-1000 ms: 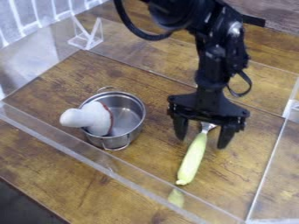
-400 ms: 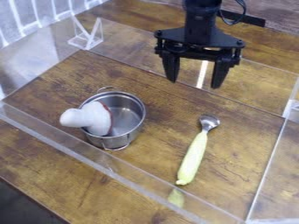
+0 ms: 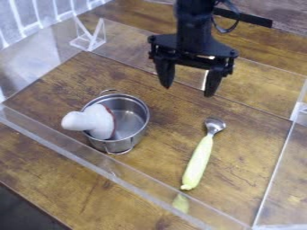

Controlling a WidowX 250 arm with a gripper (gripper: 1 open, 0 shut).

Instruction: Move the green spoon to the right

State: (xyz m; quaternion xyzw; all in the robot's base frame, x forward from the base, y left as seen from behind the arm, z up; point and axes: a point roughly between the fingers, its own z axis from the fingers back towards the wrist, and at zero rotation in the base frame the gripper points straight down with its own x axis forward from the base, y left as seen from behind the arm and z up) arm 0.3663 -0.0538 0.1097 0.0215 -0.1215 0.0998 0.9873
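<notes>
The green spoon lies flat on the wooden table, right of the steel pot, silver bowl pointing far. The claw hangs above, released, fingers spread, grasping nothing.

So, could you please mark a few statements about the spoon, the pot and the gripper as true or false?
1. The gripper is shut on the spoon. False: it is open, holding nothing, raised above the table.
2. The spoon lies flat on the table, right of the pot. True.
3. The spoon's silver bowl points toward the near edge. False: the bowl is at the far end, the handle toward the near edge.
4. A white object rests in the pot, leaning over its left rim. True.
5. The spoon touches the pot. False: they lie apart.
</notes>
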